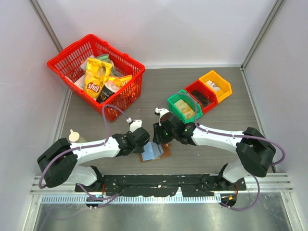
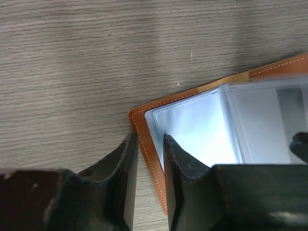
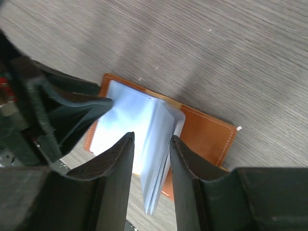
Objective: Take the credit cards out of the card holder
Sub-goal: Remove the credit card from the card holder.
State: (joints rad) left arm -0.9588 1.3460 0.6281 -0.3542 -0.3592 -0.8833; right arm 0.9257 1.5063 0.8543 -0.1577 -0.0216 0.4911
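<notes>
The card holder [image 1: 156, 152], stitched brown leather with glossy pale-blue plastic sleeves, lies open on the grey wood-grain table [image 1: 216, 159]. The left gripper [image 2: 149, 144] straddles its corner edge and the right gripper [image 3: 151, 140] brackets the raised sleeves. I cannot tell whether either pinches. Tan packets lie in the green bin [image 1: 173, 102] just behind.

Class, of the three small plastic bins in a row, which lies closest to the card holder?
The green bin, at the row's left end; the red bin and orange bin sit farther back and right.
</notes>
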